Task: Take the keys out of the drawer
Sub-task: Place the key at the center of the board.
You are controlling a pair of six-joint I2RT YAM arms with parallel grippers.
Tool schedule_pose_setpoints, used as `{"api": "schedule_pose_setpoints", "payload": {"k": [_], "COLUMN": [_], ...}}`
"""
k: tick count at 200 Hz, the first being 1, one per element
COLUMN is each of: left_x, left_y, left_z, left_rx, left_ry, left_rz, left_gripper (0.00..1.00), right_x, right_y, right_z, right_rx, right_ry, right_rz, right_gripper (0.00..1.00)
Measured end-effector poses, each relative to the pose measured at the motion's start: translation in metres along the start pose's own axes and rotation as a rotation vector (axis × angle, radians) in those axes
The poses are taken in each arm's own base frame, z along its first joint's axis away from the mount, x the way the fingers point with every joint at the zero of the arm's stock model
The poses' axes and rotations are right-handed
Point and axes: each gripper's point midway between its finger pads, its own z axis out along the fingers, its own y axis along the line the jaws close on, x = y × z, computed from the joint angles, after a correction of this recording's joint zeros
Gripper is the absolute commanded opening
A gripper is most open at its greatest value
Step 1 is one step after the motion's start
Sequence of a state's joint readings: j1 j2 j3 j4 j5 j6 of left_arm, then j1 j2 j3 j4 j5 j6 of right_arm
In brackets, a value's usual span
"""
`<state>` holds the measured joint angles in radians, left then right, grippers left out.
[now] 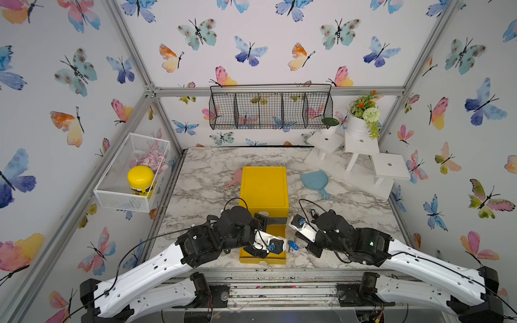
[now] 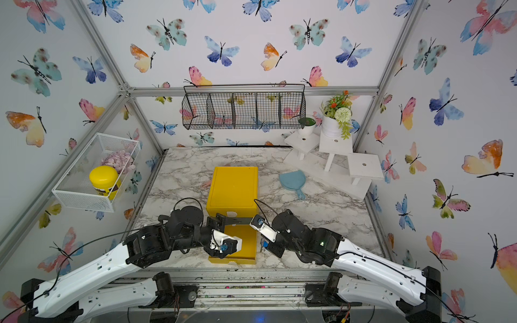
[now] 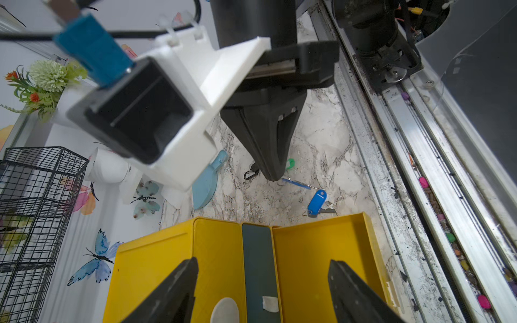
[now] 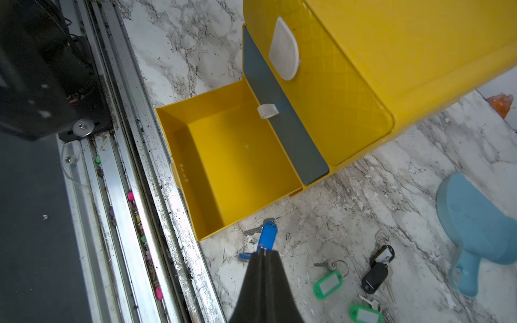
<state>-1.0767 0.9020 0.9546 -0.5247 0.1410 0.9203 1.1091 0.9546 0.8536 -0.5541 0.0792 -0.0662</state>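
The yellow cabinet (image 1: 264, 187) has its bottom drawer (image 4: 173, 139) pulled out, and nothing lies in it. The keys lie on the marble just right of the drawer: a blue-tagged one (image 4: 268, 233), two green-tagged ones (image 4: 328, 285) (image 4: 365, 314) and a black-tagged one (image 4: 375, 276). My right gripper (image 4: 262, 251) is shut, tips down among them, and seems to pinch the ring of a second blue-tagged key (image 3: 296, 183) that sticks out sideways. My left gripper (image 3: 263, 263) is open and holds nothing. It hovers at the cabinet front above the drawer.
A light blue scoop (image 1: 316, 181) lies right of the cabinet, and white stepped stands (image 1: 389, 167) with flower pots (image 1: 361, 123) fill the back right corner. A black wire basket (image 1: 270, 109) hangs on the back wall. A metal rail (image 4: 145, 195) runs along the front edge.
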Motion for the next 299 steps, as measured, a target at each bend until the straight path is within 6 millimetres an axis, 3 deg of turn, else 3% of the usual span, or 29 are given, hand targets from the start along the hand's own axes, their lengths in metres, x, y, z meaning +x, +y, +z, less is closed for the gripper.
{"api": "schedule_pose_setpoints", "payload": {"k": [65, 124, 185, 217, 247, 299], "left_x": [-0.004, -0.001, -0.001, -0.001, -0.002, 0.001], "left_y": [-0.004, -0.005, -0.006, -0.006, -0.006, -0.005], "left_z": [0.021, 0.033, 0.033, 0.033, 0.033, 0.029], "left_rx": [0.013, 0.018, 0.02, 0.022, 0.021, -0.003], "left_ry": [-0.013, -0.009, -0.012, -0.011, -0.012, 0.005], "left_rz": [0.04, 0.072, 0.078, 0.08, 0.082, 0.084], "left_gripper": [0.79, 0.78, 0.79, 0.79, 0.79, 0.8], "right_x": [0.005, 0.011, 0.05, 0.071, 0.086, 0.072], "right_y": [-0.005, -0.029, -0.064, -0.09, -0.099, -0.116], "right_z": [0.005, 0.011, 0.025, 0.046, 0.077, 0.124], "right_rx": [0.032, 0.153, 0.256, 0.279, 0.263, 0.198], "right_ry": [0.021, 0.017, 0.067, 0.132, 0.203, 0.223], "right_rz": [0.115, 0.401, 0.758, 0.915, 0.978, 1.029], "right_gripper": [0.02, 0.02, 0.02, 0.02, 0.02, 0.02]}}
